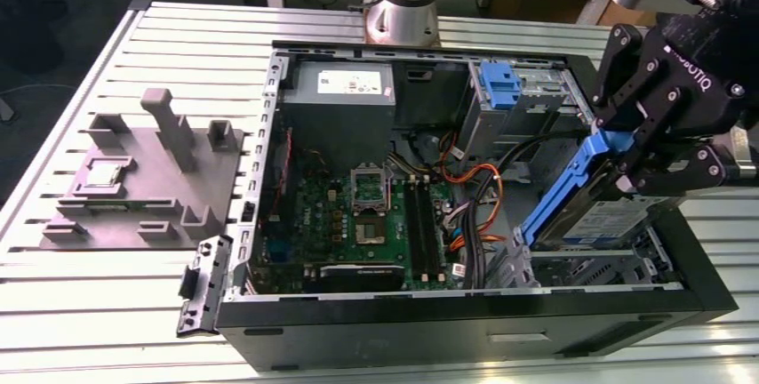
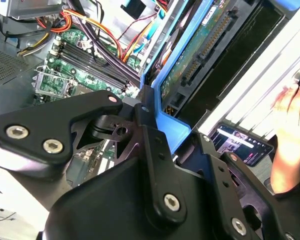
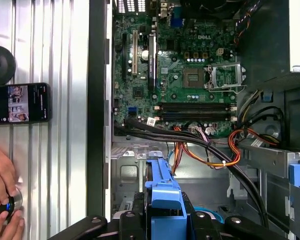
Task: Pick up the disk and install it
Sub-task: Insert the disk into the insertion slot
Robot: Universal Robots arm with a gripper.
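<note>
Letting go of the tilted disk (image 1: 607, 220), I have my jaws opening at its blue carrier frame (image 1: 567, 190), with the open computer case (image 1: 475, 317) just below them.

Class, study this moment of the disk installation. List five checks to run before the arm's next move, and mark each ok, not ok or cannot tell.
1. Grip: the gripper has its jaws opening at the blue frame of the disk: not ok.
2. Disk level: it is tilted in the exterior view: not ok.
3. Disk over the drive bay: ok.
4. Cables clear of the bay: cannot tell.
5. Person's hand outside the computer case: ok.
</note>
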